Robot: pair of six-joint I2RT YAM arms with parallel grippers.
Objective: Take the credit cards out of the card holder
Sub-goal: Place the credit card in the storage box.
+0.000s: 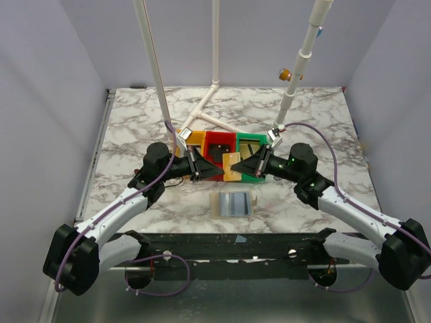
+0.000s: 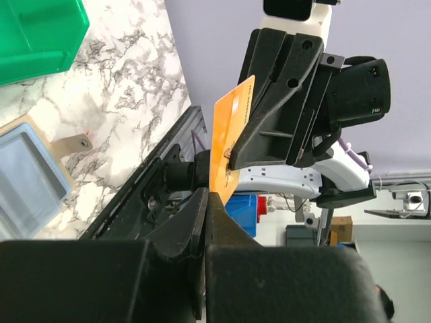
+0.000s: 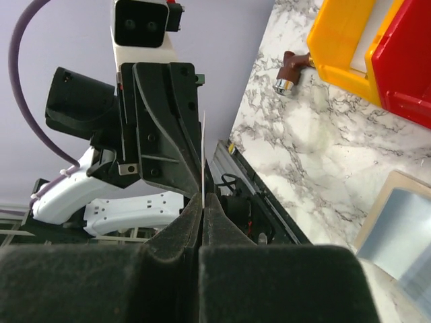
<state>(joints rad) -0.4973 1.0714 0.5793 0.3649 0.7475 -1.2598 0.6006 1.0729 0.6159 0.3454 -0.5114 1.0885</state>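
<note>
While the left gripper and the right gripper both pinch one gold card above the trays, a handover seems in hand. The holder lies open on the table, apart from them. Next, I think, one gripper must let go.

Two white-and-black arms trailing purple cables

The left arm and right arm have white shells between rounded black joints, with chunky black bases at the bottom corners of the frame. A purple cable runs along each arm. The left gripper and right gripper have black, wedge-shaped, ribbed fingers with round screw holes, and each has a white camera block above it. Small green lights show on the right arm's joints.
</note>
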